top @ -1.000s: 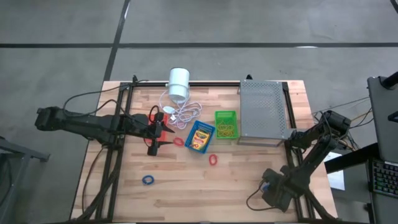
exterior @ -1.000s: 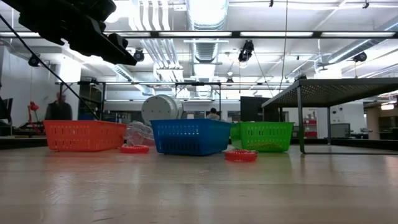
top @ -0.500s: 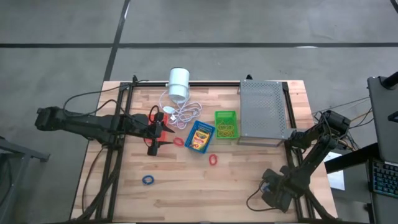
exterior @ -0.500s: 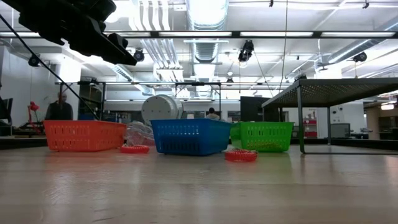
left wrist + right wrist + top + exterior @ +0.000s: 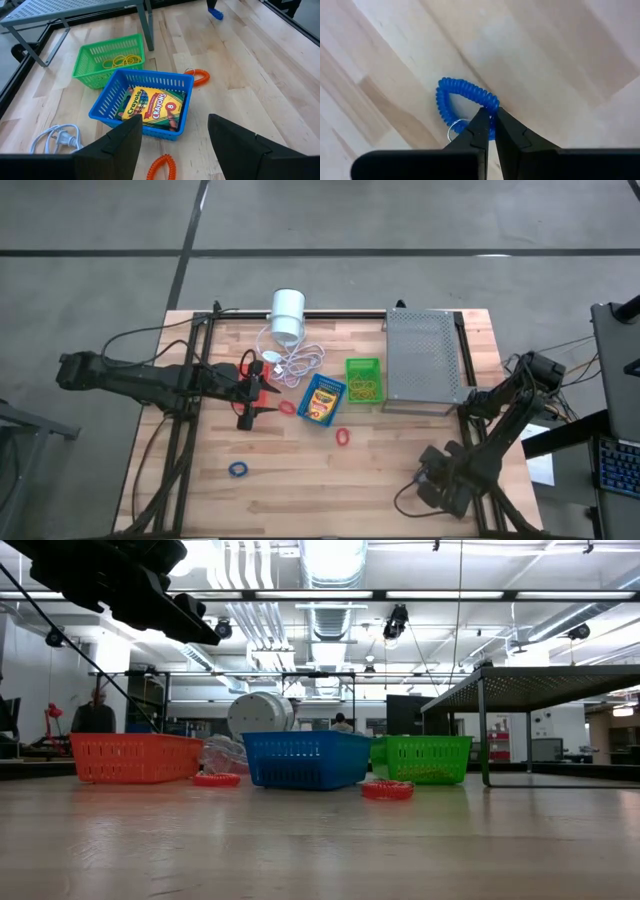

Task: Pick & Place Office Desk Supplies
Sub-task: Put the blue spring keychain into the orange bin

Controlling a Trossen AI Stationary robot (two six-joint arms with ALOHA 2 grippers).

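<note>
Overhead, your left gripper (image 5: 262,398) hovered over the wooden table (image 5: 300,480), just beside the red-orange plastic basket (image 5: 255,376), jaws spread wide and empty. Your right gripper (image 5: 428,480) sat low at the table's near right corner. The blue rectangular plastic basket (image 5: 322,400) held a yellow-green crayon box (image 5: 320,402); the green plastic basket (image 5: 363,379) stood beside it, against the large grey perforated metal tray (image 5: 424,358). Two red coiled bands (image 5: 343,437) lay near the blue basket, and a blue coiled band (image 5: 237,469) lay well apart toward the near left. A white cylinder (image 5: 288,312) with its white cord sat at the far edge.

From table height, you saw the three baskets in a row, red-orange (image 5: 136,758), blue (image 5: 306,759), green (image 5: 428,759).

Through your left wrist camera, the wide-open fingers (image 5: 120,145) framed the blue basket and the crayon box.

Through your right wrist camera, the fingers (image 5: 479,131) were pinched together on the edge of a second blue coiled band (image 5: 465,104) lifted just off the wood.
</note>
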